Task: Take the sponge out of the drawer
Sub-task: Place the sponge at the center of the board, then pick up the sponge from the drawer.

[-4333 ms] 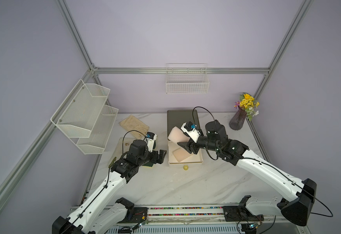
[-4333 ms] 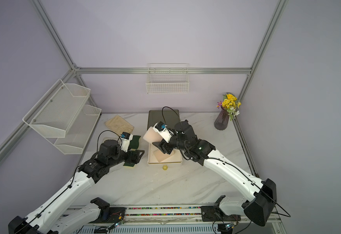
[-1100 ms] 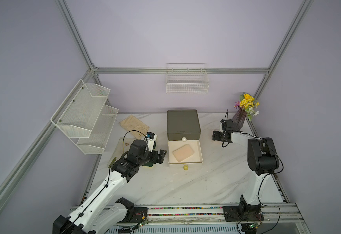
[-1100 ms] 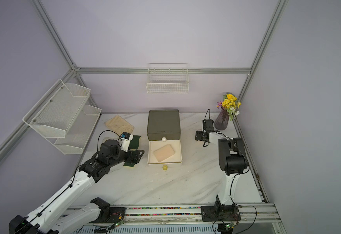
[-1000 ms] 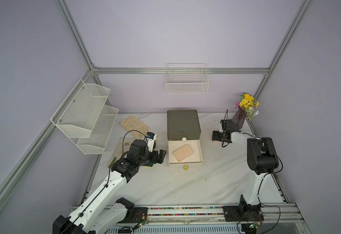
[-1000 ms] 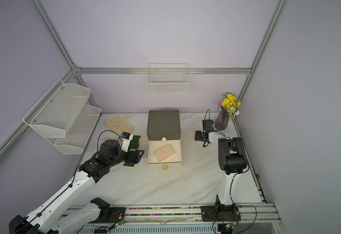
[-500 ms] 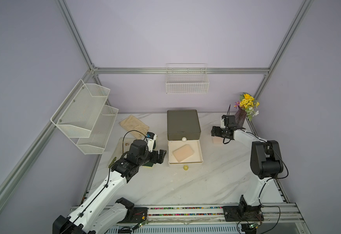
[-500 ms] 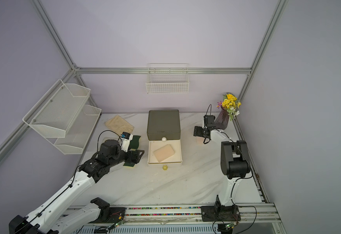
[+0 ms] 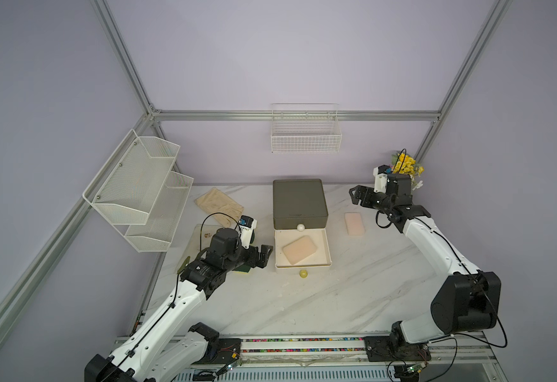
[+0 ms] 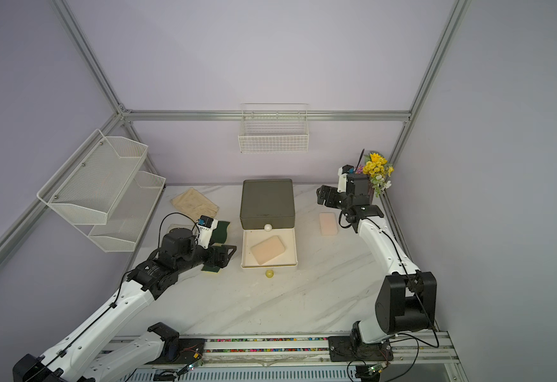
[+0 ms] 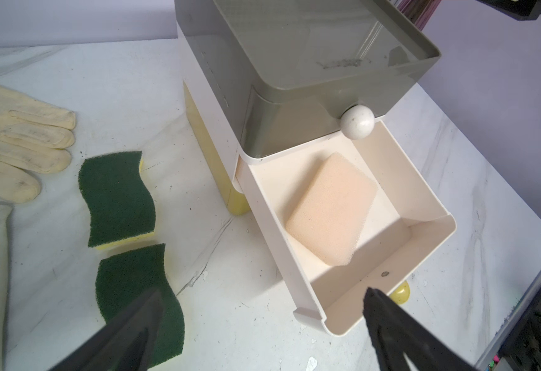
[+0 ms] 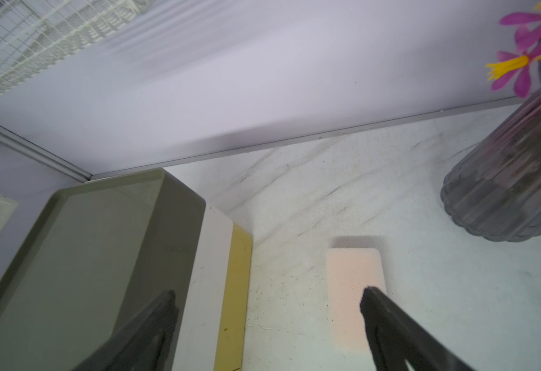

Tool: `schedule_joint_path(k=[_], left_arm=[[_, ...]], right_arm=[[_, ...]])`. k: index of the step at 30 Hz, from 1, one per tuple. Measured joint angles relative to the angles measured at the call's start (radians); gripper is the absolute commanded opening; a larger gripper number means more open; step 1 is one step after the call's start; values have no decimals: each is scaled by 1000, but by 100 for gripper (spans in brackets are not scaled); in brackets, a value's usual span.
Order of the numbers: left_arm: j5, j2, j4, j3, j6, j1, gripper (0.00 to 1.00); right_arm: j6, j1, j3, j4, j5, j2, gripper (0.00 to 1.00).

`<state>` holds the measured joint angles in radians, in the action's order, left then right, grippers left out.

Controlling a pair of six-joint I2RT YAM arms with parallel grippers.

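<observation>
The left wrist view looks down into the open drawer [image 11: 404,196]. A sponge [image 11: 331,210] lies flat on the drawer's floor, turned a bit, with bare floor around it. The right wrist view cannot see in there. It shows the other sponge [image 12: 352,276] lying flat on the table [image 12: 439,305], between the tall box [image 12: 102,257] and the vase [image 12: 513,180], touching neither. The left wrist view shows the green sponges [image 11: 116,199] and a glove [image 11: 21,141] on the box's other side.

In both top views a small yellow ball [image 9: 303,273] sits just past the drawer's front edge. Beyond it the table is wide and open.

The left gripper [image 9: 266,255] hangs in the air just beside the drawer's left wall. Its fingers are spread wide with nothing between them, and its arm reaches over the table. The right gripper [image 9: 353,195] is up in the air near the box's right side, behind the other sponge. Its fingers are wide apart and hold nothing. Its arm stretches long from the front rail.
</observation>
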<state>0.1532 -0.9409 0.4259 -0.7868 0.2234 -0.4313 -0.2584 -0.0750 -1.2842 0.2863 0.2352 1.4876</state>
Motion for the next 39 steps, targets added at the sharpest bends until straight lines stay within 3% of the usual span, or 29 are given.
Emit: schedule_joint_path(k=[11, 15, 20, 23, 32, 39], left_arm=[[124, 4, -13, -3, -56, -2, 100], [113, -19, 33, -60, -100, -60, 100], [0, -163, 146, -260, -195, -254, 100], [-45, -292, 239, -396, -246, -322, 100], [-132, -620, 458, -641, -296, -397, 100], [-162, -694, 519, -676, -276, -414, 100]], right_arm=[[-7, -67, 53, 6, 48, -53, 94], [-7, -71, 80, 3, 47, -55, 94], [-7, -71, 95, -9, 47, -71, 95], [-6, -71, 108, -29, 48, -85, 96], [1, -71, 143, -60, 48, -138, 97], [10, -71, 160, -69, 48, -147, 97]])
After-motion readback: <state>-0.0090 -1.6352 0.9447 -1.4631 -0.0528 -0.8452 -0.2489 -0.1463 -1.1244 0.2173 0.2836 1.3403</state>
